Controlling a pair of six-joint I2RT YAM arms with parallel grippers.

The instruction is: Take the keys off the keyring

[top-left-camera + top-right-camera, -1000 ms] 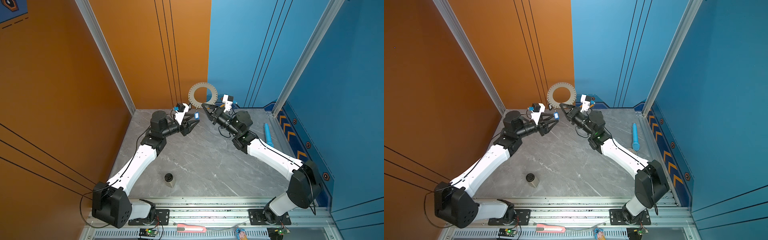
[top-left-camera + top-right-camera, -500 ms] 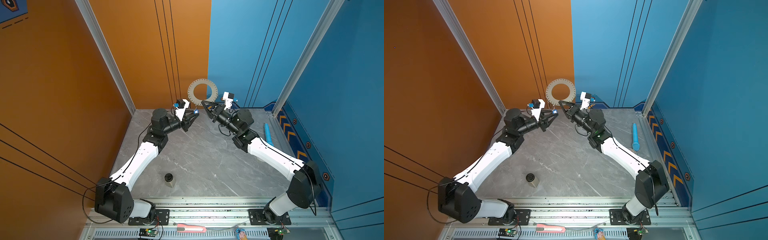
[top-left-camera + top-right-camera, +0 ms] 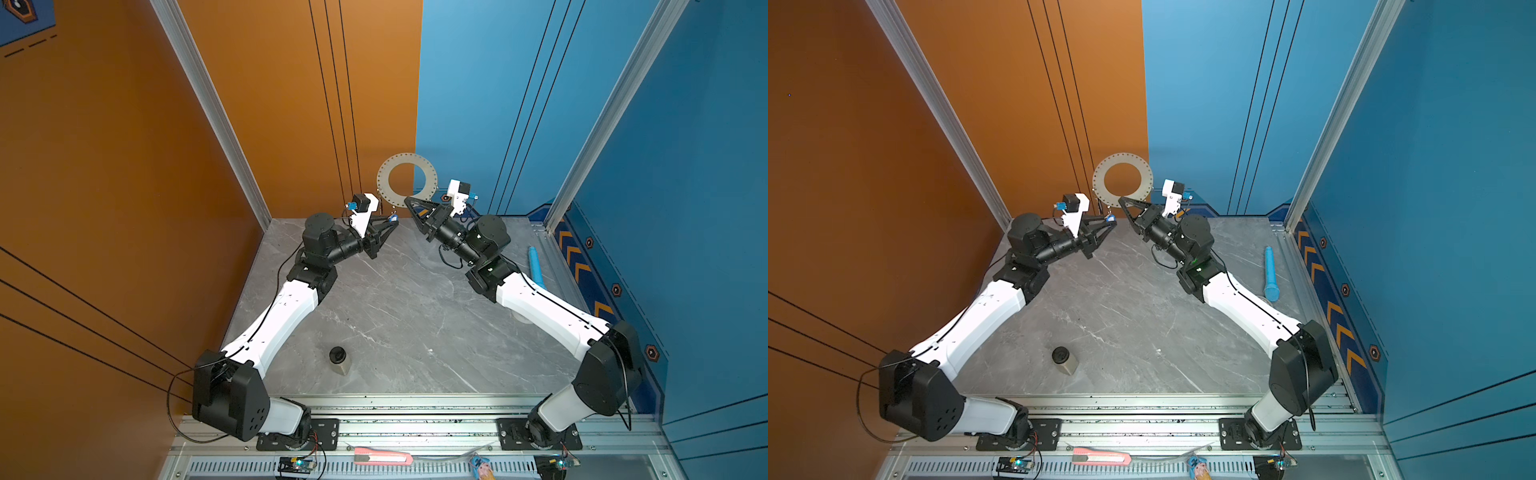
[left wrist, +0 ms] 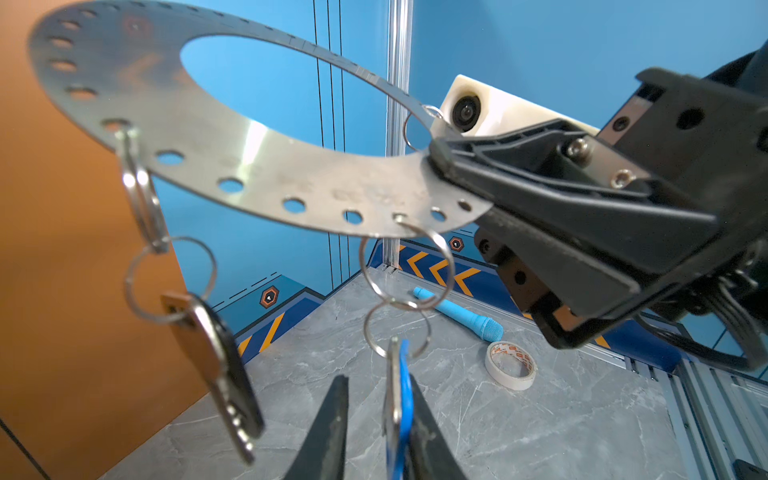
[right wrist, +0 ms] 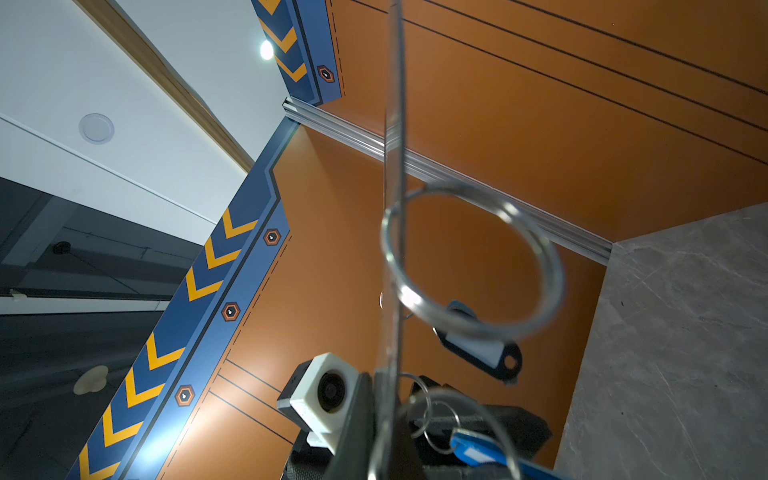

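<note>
My right gripper (image 3: 409,201) is shut on the lower rim of the keyring (image 3: 384,183), a flat shiny metal ring held up on edge before the back wall; both top views show it (image 3: 1098,183). Two keys hang from it on wire loops. In the left wrist view, the blue key (image 4: 401,399) hangs between the fingers of my left gripper (image 4: 376,399). It rests against one finger (image 4: 424,436), and a gap stays to the other. The black key (image 4: 224,365) hangs free beside it. The right wrist view shows the keyring (image 5: 392,166) edge-on.
A light-blue cylinder (image 3: 536,268) lies on the grey marble table near the right wall, and a beige tape roll (image 4: 510,365) lies close to it. A small black-capped jar (image 3: 340,360) stands near the front. A pink knife (image 3: 382,457) lies on the front rail.
My left gripper has moved up and back under the keyring, and its jaws have narrowed round the blue key. The right gripper has lifted the keyring slightly.
</note>
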